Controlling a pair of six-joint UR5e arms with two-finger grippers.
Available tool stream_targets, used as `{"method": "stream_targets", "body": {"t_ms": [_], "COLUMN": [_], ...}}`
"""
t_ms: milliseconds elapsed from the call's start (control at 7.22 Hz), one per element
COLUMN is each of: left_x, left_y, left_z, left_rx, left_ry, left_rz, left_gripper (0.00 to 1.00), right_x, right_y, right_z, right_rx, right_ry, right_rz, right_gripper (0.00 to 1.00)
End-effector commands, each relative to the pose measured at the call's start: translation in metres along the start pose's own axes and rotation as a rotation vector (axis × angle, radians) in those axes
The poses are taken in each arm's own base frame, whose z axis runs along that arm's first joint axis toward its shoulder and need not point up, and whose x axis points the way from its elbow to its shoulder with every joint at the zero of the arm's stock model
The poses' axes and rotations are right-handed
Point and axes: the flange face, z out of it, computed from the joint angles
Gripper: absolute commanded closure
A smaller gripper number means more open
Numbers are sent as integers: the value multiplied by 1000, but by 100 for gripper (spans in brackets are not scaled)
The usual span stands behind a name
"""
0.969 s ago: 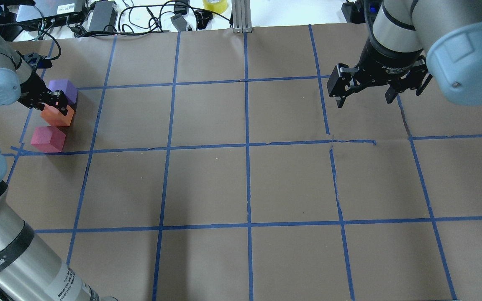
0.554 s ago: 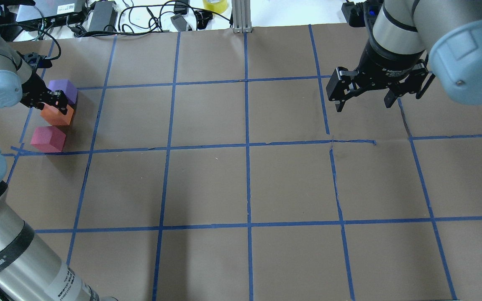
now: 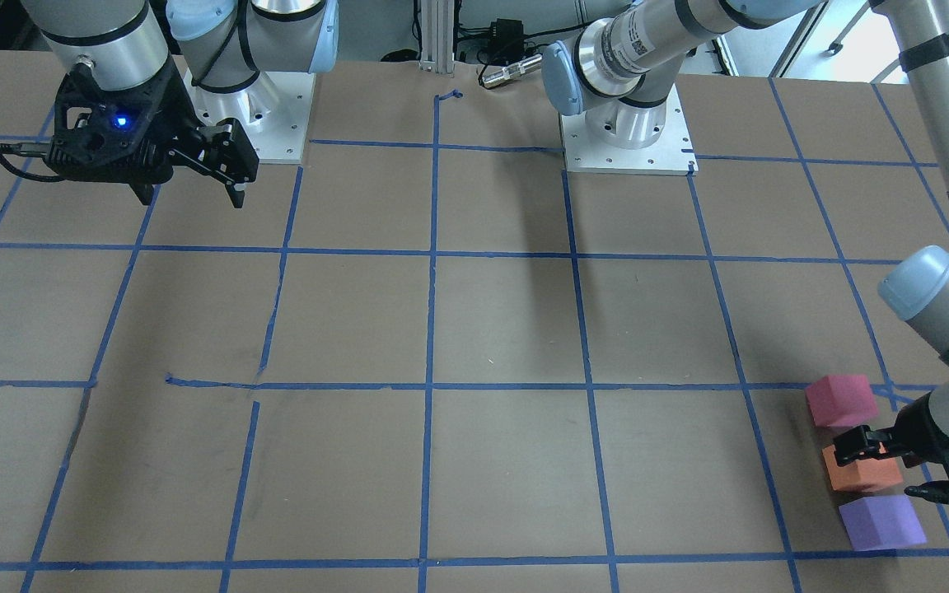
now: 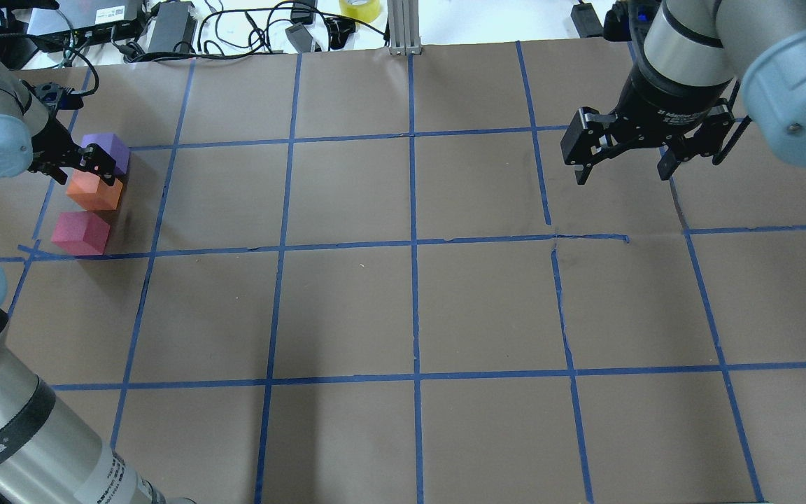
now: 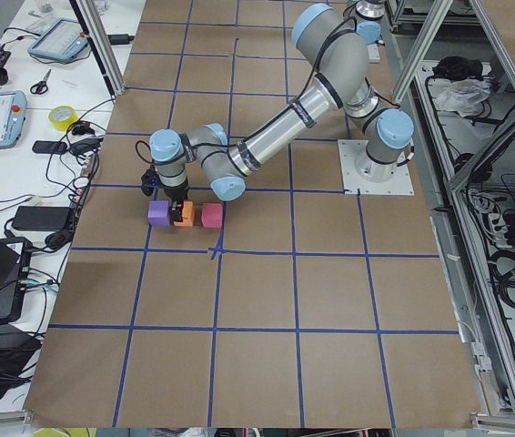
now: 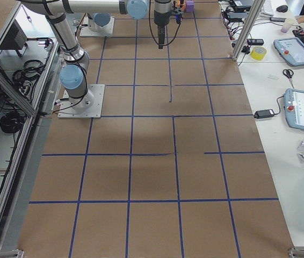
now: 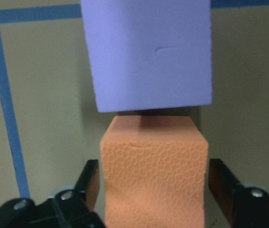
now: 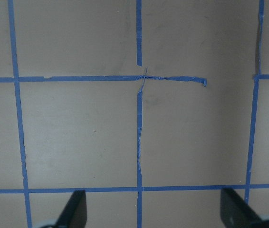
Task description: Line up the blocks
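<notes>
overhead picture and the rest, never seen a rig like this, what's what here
This is a two-armed robot at a table covered in brown paper with a blue tape grid. One picture looks down from behind the robot, one faces it, two look along the table from its ends, and two come from wrist cameras. Three foam cubes lie in a row: purple block, orange block, pinkish-red block. The left gripper has its fingers either side of the orange block, apparently loose. The right gripper hangs open and empty.

Three blocks (image 4: 92,194) in one row
</notes>
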Motion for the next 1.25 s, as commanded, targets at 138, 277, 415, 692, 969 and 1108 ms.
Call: {"method": "stream_targets", "body": {"t_ms": [138, 277, 415, 692, 969, 1108], "left_x": [29, 46, 83, 170, 239, 304], "left_y": [42, 67, 86, 117, 131, 135], "left_z": [-116, -173, -221, -286, -308, -308], "left_rx": [-51, -59, -50, -32, -25, -30], "left_ry": [27, 46, 35, 23, 21, 21], "left_rz": [14, 8, -29, -62, -190, -191], "left_gripper": [0, 0, 0, 0, 0, 0], "right_x": [-1, -2, -1, 1, 1, 2], "right_y": [12, 12, 13, 13, 13, 12], "right_z": [-11, -11, -11, -10, -10, -9], "right_rx": [19, 18, 8, 4, 5, 2], "right_ry": [1, 1, 6, 11, 12, 14], "right_rz": [7, 5, 6, 8, 8, 9], "right_gripper": [0, 0, 0, 0, 0, 0]}}
